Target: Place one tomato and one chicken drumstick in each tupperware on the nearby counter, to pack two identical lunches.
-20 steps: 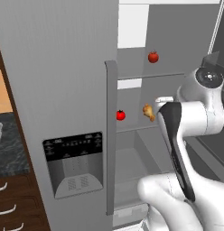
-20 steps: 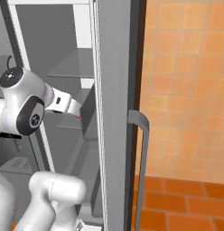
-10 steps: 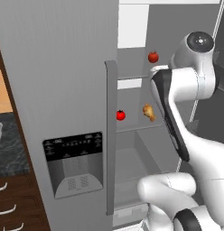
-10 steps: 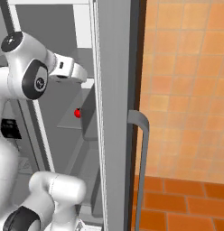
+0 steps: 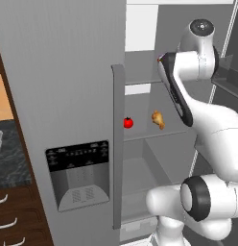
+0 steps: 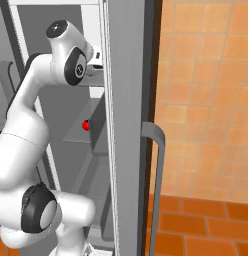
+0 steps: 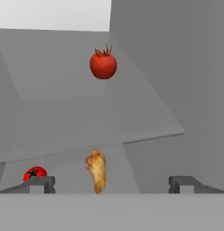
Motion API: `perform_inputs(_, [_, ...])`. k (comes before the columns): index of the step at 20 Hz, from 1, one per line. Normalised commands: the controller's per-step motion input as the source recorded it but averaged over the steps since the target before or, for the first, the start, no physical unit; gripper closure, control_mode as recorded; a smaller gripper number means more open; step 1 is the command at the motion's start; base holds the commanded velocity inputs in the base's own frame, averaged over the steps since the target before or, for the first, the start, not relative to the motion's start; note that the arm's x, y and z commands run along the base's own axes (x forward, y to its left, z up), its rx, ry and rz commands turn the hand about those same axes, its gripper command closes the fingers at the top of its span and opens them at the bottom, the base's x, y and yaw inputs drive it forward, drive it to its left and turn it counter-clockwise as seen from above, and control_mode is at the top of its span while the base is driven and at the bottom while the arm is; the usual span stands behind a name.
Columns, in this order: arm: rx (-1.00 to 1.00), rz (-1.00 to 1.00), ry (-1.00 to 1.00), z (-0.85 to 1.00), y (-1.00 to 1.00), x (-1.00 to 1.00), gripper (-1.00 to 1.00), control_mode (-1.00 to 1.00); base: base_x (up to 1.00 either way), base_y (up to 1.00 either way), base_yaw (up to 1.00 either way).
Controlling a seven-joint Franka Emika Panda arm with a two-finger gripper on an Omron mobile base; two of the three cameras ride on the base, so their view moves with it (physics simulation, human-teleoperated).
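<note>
A tall grey refrigerator (image 5: 68,72) stands with its compartment open, and a long vertical door handle (image 5: 117,144) runs down the edge of the closed door. Set into that door is a dark-panelled water and ice dispenser (image 5: 80,175). Inside, grey shelves (image 5: 140,136) cross the compartment. In the right base view a second door (image 6: 127,125) stands edge-on with a curved grey handle (image 6: 157,175), and an orange tiled wall (image 6: 206,100) and floor (image 6: 206,225) lie beyond it.

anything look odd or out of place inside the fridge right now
Nothing stands out. One tomato sits on the upper shelf; another tomato and a chicken drumstick rest apart on the shelf below, nothing spilled.
</note>
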Motion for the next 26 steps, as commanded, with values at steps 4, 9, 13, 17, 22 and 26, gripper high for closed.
perform_inputs(4, [0.00,-0.04,0.00,0.00,-0.12,0.98,-1.00,-1.00,0.00,0.00,0.00])
perform_inputs(9, [0.01,0.00,0.00,0.00,-0.05,0.61,-1.00,-1.00,0.00,0.00,0.00])
perform_inputs(13, [0.03,0.00,0.00,0.00,-0.32,0.36,-1.00,-1.00,0.00,0.00,0.00])
perform_inputs(17, [0.01,0.00,0.00,0.00,-0.08,0.34,-1.00,-1.00,0.00,0.00,0.00])
perform_inputs(22, [0.01,0.00,0.00,0.00,0.00,0.30,-1.00,-1.00,0.00,0.00,0.00])
perform_inputs(26, [0.01,0.02,0.00,0.00,0.00,0.41,-1.00,-1.00,0.00,0.00,0.00])
